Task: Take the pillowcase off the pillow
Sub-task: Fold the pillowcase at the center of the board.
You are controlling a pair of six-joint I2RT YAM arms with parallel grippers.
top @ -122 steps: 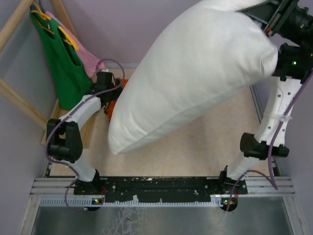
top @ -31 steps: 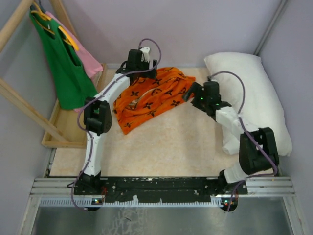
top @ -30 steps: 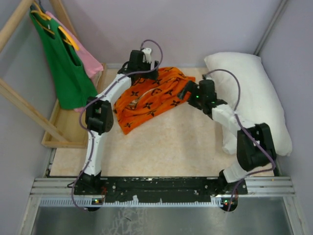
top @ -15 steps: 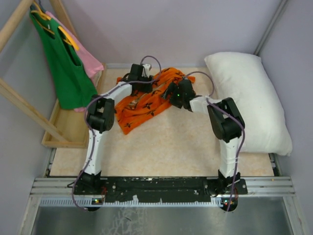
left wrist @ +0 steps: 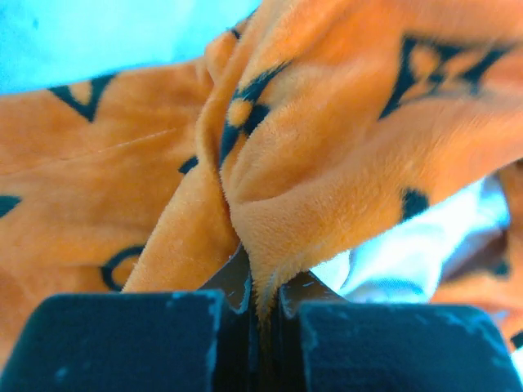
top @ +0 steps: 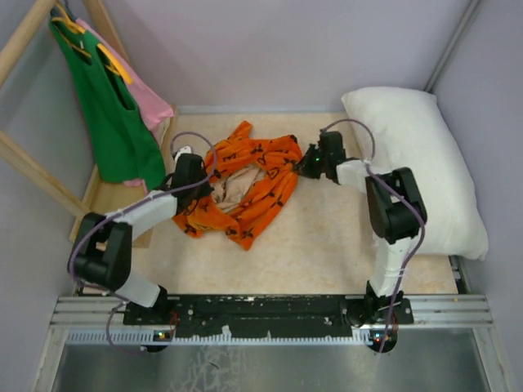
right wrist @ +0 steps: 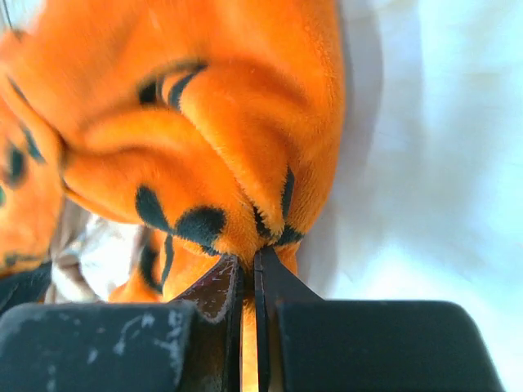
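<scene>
**Top external.** Pillowcase [top: 253, 184]: orange with black motifs, crumpled in a heap on the counter [top: 319, 237], left of centre, with pale lining showing in its middle. Pillow [top: 421, 163]: bare, white, lying along the counter's right side, apart from the pillowcase. Left tool [top: 206, 181]: at the heap's left edge. Right tool [top: 307, 163]: at the heap's right edge. Green tank top [top: 114, 114]: hanging at far left.

**Left wrist.** Left tool [left wrist: 260, 294]: clenched on an orange fold of the pillowcase [left wrist: 343, 155], fingers nearly together.

**Right wrist.** Right tool [right wrist: 248, 282]: clenched on a bunched pillowcase [right wrist: 204, 139] fold, with only a thin gap between the fingers.
</scene>
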